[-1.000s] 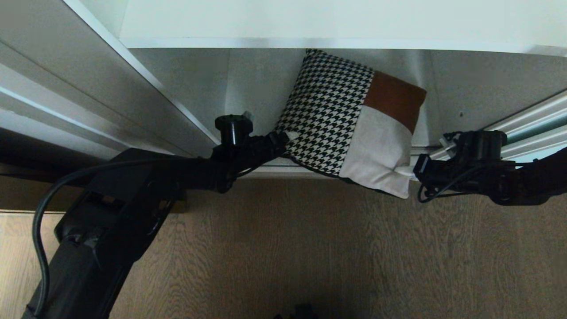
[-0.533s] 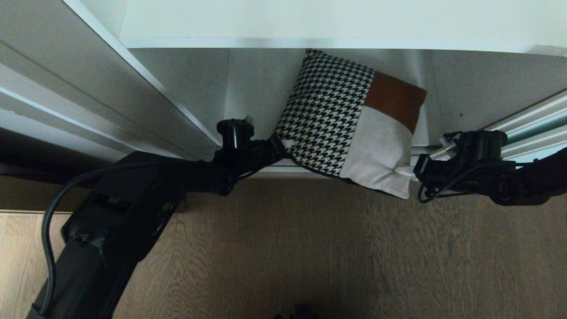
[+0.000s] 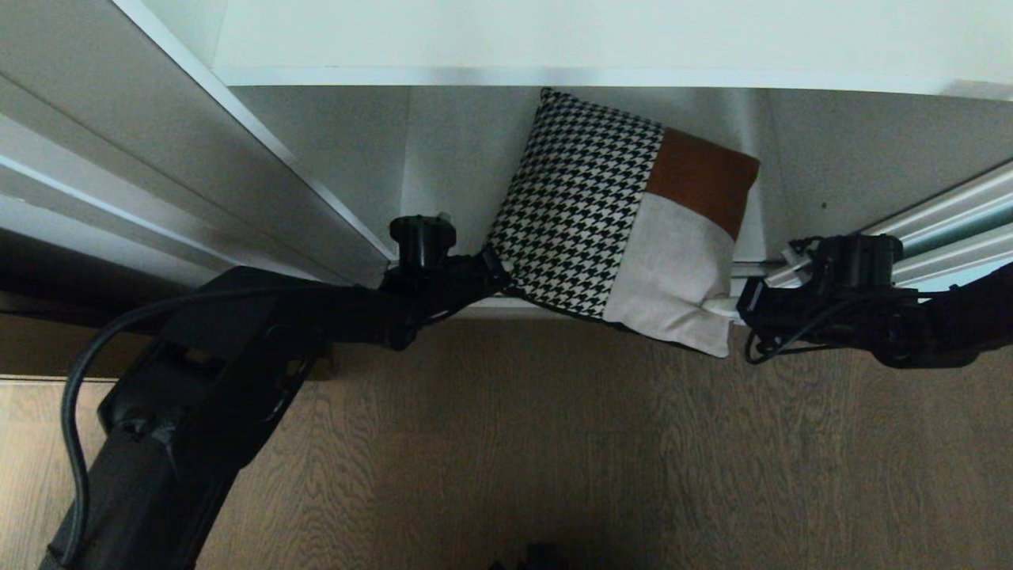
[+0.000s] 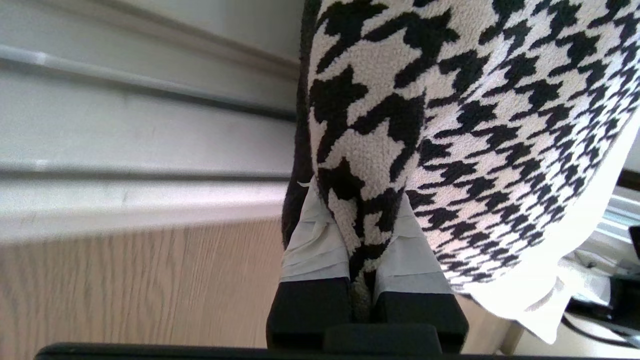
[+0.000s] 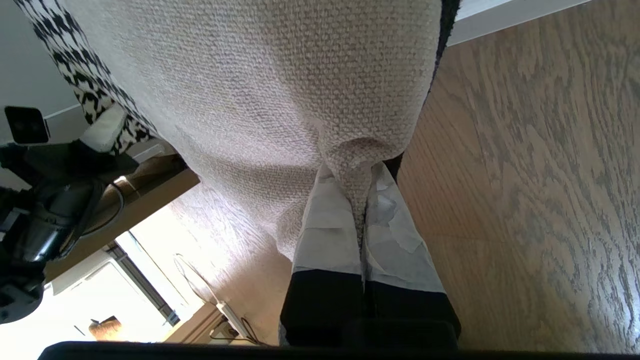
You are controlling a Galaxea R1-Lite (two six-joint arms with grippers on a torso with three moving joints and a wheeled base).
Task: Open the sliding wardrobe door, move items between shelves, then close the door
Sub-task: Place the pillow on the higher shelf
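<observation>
While both arms reach in from either side, the cushion (image 3: 625, 229) stands tilted at the front edge of the lowest shelf (image 3: 467, 158), its bottom corners hanging out over the wooden floor (image 3: 506, 443). The left gripper (image 3: 492, 267) is clamped on the houndstooth corner; in the left wrist view its taped fingers (image 4: 315, 245) pinch a fold of black-and-white fabric between them, with the dark grey back of the cushion (image 4: 450, 125) just visible along the seam. The right gripper (image 3: 722, 305) is closed on the opposite lower corner, the cream-beige patch; the right wrist view shows its taped fingers (image 5: 330, 225) squeezing a bunched fold of the cushion (image 5: 250, 90) tightly, with floor (image 5: 525, 175) beyond. The brown patch sits at the cushion's upper right, toward the rear of the shelf. A white board (image 3: 554, 39) forms the next shelf above. The door (image 3: 950, 218) is seen only as a framed edge at the right, just behind the right gripper, with the opening in front of the cushion uncovered. Silver rails and frame members (image 3: 119, 158) run diagonally on the left.
</observation>
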